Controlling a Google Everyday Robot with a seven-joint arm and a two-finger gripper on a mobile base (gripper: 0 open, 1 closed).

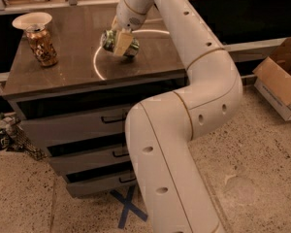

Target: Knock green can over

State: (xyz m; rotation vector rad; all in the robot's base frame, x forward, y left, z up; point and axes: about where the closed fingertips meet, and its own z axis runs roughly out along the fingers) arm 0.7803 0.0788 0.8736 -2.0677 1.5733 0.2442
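gripper [121, 43] over the tilted green can [108, 39] mid cabinet top [63, 73], can't tell if clamped or loose; if clamped, can may lift or roll off the front edge.

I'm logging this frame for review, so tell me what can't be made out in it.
All in the camera view:
- The green can: its middle is hidden by the gripper above the cabinet top. I cannot tell whether the can is resting or lifted.
- The brown can: label print too small to read.
- The cardboard box: cut off by the right edge, contents hidden.
- The drawers: right ends hidden behind the arm.
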